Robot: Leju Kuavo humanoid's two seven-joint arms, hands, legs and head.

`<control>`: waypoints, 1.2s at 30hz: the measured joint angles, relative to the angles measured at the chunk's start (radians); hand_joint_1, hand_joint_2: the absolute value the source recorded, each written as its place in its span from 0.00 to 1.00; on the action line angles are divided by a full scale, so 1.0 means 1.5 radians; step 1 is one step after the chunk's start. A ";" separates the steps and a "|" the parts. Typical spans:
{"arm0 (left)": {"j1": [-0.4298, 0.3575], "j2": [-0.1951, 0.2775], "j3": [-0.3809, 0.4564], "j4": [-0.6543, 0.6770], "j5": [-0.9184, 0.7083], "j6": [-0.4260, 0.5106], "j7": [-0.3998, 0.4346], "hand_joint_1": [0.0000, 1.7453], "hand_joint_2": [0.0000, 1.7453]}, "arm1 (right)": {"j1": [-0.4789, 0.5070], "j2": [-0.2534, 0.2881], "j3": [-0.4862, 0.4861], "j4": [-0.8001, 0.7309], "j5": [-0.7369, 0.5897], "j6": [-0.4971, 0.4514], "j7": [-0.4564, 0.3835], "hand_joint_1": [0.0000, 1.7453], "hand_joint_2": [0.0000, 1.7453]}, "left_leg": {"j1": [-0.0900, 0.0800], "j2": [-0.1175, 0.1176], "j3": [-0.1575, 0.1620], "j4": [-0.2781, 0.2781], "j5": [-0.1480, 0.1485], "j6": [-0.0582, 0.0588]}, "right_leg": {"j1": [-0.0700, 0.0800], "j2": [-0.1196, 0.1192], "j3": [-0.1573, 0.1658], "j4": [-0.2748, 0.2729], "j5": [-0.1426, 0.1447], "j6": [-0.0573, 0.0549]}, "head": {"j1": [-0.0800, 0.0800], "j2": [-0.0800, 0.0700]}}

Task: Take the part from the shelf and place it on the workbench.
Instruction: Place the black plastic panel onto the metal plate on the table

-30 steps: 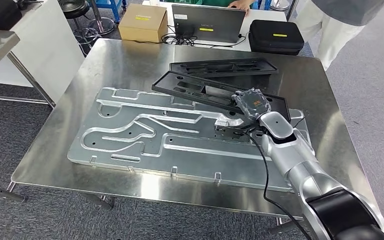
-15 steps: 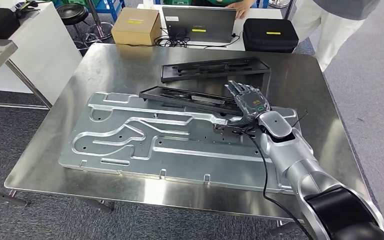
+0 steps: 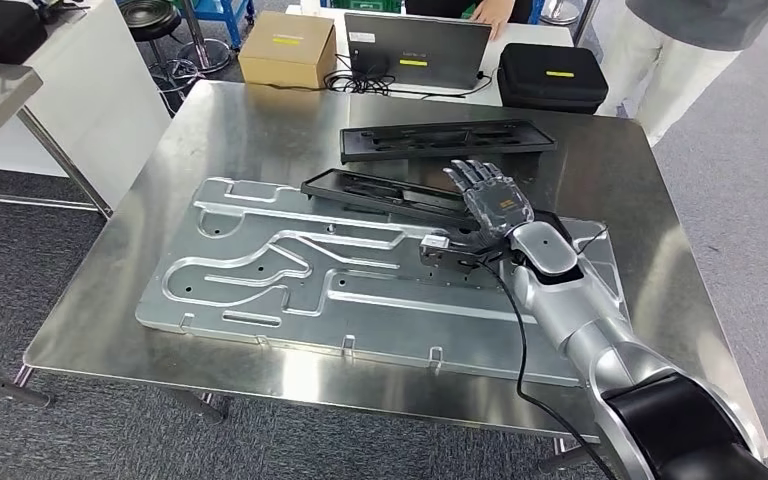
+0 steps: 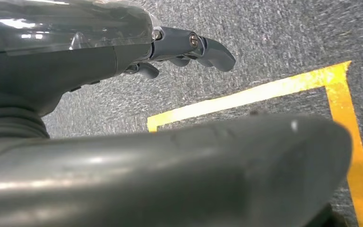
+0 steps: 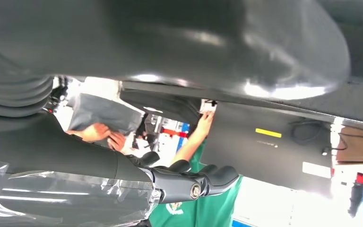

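A long black plastic part (image 3: 385, 193) lies flat on the steel workbench (image 3: 250, 120), its near side resting on a large aluminium plate (image 3: 260, 270). My right hand (image 3: 490, 200) hovers just over the part's right end with fingers spread and nothing in it; in the right wrist view its fingers (image 5: 194, 182) stand apart from the thumb. A second black part (image 3: 447, 138) lies farther back. My left hand (image 4: 184, 45) hangs over grey carpet, holding nothing, fingers apart from the thumb.
A cardboard box (image 3: 287, 47), a laptop (image 3: 417, 50) and a black case (image 3: 552, 76) sit on a white table behind the workbench. A person (image 3: 680, 50) stands at the back right. A black cable (image 3: 515, 330) runs along my right arm.
My right hand held the part's right end tilted up a second ago; the part now lies flat and the hand has let go, fingers spread. The camera shifted slightly.
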 joint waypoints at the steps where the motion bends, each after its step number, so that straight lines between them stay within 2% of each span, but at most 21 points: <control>1: 0.001 0.000 0.000 0.000 0.000 -0.002 0.001 0.00 0.00 | 0.003 -0.002 -0.002 0.000 -0.002 0.000 0.001 0.00 0.00 | 0.000 0.000 -0.002 0.001 0.001 0.001 | 0.000 0.000 -0.018 0.044 -0.020 0.002 | 0.000 0.000; 2: 0.001 0.001 0.000 0.000 0.000 -0.004 0.002 0.00 0.00 | 0.006 -0.005 -0.004 0.000 -0.003 0.000 0.001 0.00 0.00 | -0.001 0.000 -0.004 0.002 0.001 0.001 | 0.000 0.000 -0.030 0.074 -0.029 0.003 | 0.000 0.000; 3: 0.002 0.001 0.000 0.000 0.000 -0.005 0.003 0.00 0.00 | 0.009 -0.007 -0.006 -0.001 -0.004 0.000 0.001 0.00 0.00 | -0.001 0.000 -0.006 0.004 0.001 0.002 | 0.000 0.000 -0.030 0.080 -0.025 0.003 | 0.000 0.000; 4: 0.003 0.001 0.000 0.000 0.000 -0.007 0.003 0.00 0.00 | 0.011 -0.011 -0.009 -0.003 -0.005 0.001 0.000 0.00 0.00 | -0.001 0.000 -0.008 0.006 0.001 0.002 | 0.000 0.000 -0.017 0.057 -0.010 0.002 | 0.000 0.000; 6: 0.003 0.001 0.000 0.000 -0.001 -0.009 0.002 0.00 0.00 | 0.010 -0.018 -0.014 -0.010 -0.007 0.002 0.000 0.00 0.00 | -0.002 -0.001 -0.011 0.010 0.002 0.000 | 0.001 0.000 0.034 -0.035 0.030 -0.003 | 0.000 0.000; 8: 0.002 0.001 0.000 0.000 -0.002 -0.011 0.002 0.00 0.00 | 0.006 -0.025 -0.018 -0.017 -0.010 0.006 -0.001 0.00 0.00 | -0.003 -0.001 -0.014 0.012 0.004 -0.006 | 0.005 0.001 0.064 -0.097 0.051 -0.009 | 0.000 0.000; 10: 0.002 0.001 0.000 0.000 -0.002 -0.013 0.001 0.00 0.00 | 0.004 -0.031 -0.022 -0.023 -0.013 0.010 -0.001 0.00 0.00 | -0.004 -0.002 -0.016 0.011 0.010 -0.014 | 0.008 0.001 0.063 -0.104 0.056 -0.016 | 0.000 0.000; 12: 0.002 0.001 0.000 0.000 -0.002 -0.015 0.000 0.00 0.00 | 0.003 -0.035 -0.026 -0.030 -0.016 0.013 -0.002 0.00 0.00 | -0.004 -0.002 -0.022 0.015 0.006 -0.022 | 0.004 -0.001 0.058 -0.109 0.066 -0.025 | 0.000 0.000; 14: 0.001 0.002 0.000 0.000 -0.002 -0.016 0.001 0.00 0.00 | 0.002 -0.038 -0.029 -0.038 -0.020 0.014 -0.005 0.00 0.00 | -0.002 -0.001 -0.039 0.056 -0.033 -0.030 | 0.000 -0.003 0.049 -0.114 0.078 -0.034 | 0.000 0.000; 16: 0.001 0.002 0.000 0.000 -0.002 -0.017 0.001 0.00 0.00 | 0.002 -0.041 -0.033 -0.046 -0.024 0.015 -0.008 0.00 0.00 | 0.001 -0.001 -0.064 0.140 -0.092 -0.037 | 0.002 -0.004 0.036 -0.114 0.089 -0.036 | 0.000 0.000; 18: 0.002 0.002 0.000 0.000 -0.001 -0.017 0.001 0.00 0.00 | 0.002 -0.045 -0.036 -0.054 -0.027 0.015 -0.010 0.00 0.00 | 0.003 -0.001 -0.068 0.190 -0.119 -0.041 | 0.002 -0.004 0.021 -0.112 0.099 -0.035 | 0.000 0.000; 19: 0.001 0.002 0.000 0.000 0.000 -0.017 0.001 0.00 0.00 | 0.003 -0.047 -0.037 -0.058 -0.027 0.015 -0.011 0.00 0.00 | 0.004 -0.001 -0.052 0.179 -0.115 -0.041 | 0.003 -0.004 0.014 -0.111 0.104 -0.034 | 0.000 0.000; 22: -0.002 0.002 0.000 0.000 0.000 -0.017 0.001 0.00 0.00 | 0.006 -0.055 -0.044 -0.081 -0.027 0.015 -0.009 0.00 0.00 | 0.002 -0.001 0.038 0.048 -0.081 -0.033 | 0.003 -0.003 -0.003 -0.107 0.119 -0.027 | 0.000 0.000; 24: -0.003 0.002 0.000 0.000 0.000 -0.017 0.001 0.00 0.00 | 0.010 -0.061 -0.049 -0.097 -0.027 0.016 -0.008 0.00 0.00 | -0.002 -0.003 0.060 0.005 -0.070 -0.023 | 0.004 -0.004 -0.007 -0.107 0.129 -0.018 | 0.000 0.000; 26: -0.001 0.002 0.000 0.000 0.000 -0.018 0.001 0.00 0.00 | 0.015 -0.067 -0.051 -0.108 -0.027 0.017 -0.008 0.00 0.00 | -0.004 -0.003 0.054 0.006 -0.058 -0.014 | 0.003 -0.004 -0.008 -0.112 0.140 -0.009 | 0.000 0.000; 28: 0.000 0.002 0.000 0.000 0.000 -0.018 0.001 0.00 0.00 | 0.021 -0.073 -0.054 -0.116 -0.028 0.018 -0.008 0.00 0.00 | -0.002 -0.001 0.046 0.001 -0.042 -0.003 | 0.000 -0.003 -0.016 -0.101 0.122 -0.002 | 0.000 0.000; 30: -0.002 0.002 0.000 0.000 0.000 -0.019 0.001 0.00 0.00 | 0.024 -0.080 -0.059 -0.122 -0.030 0.018 -0.008 0.00 0.00 | -0.002 0.002 0.029 -0.001 -0.023 0.004 | -0.002 -0.002 -0.036 -0.043 0.057 0.002 | 0.000 0.000; 32: -0.002 0.002 0.000 0.000 -0.001 -0.019 0.001 0.00 0.00 | 0.027 -0.084 -0.062 -0.126 -0.031 0.018 -0.009 0.00 0.00 | -0.003 0.002 0.007 -0.001 -0.008 0.006 | -0.002 -0.002 -0.053 0.043 -0.002 0.006 | 0.000 0.000; 33: -0.002 0.002 0.000 0.000 -0.001 -0.019 0.001 0.00 0.00 | 0.029 -0.086 -0.063 -0.128 -0.031 0.018 -0.010 0.00 0.00 | -0.003 0.002 -0.004 0.000 0.000 0.006 | -0.002 -0.002 -0.052 0.071 -0.009 0.007 | 0.000 0.000; 34: -0.002 0.002 0.000 0.000 -0.001 -0.019 0.002 0.00 0.00 | 0.032 -0.086 -0.063 -0.130 -0.032 0.019 -0.011 0.00 0.00 | -0.003 0.002 -0.015 0.002 0.007 0.005 | -0.003 -0.002 -0.041 0.080 -0.001 0.008 | 0.000 0.000; 36: -0.002 0.002 0.000 0.000 -0.001 -0.019 0.002 0.00 0.00 | 0.035 -0.087 -0.066 -0.137 -0.033 0.019 -0.012 0.00 0.00 | -0.003 0.002 -0.036 0.006 0.020 0.002 | -0.003 -0.002 0.014 0.031 0.032 0.006 | 0.000 0.000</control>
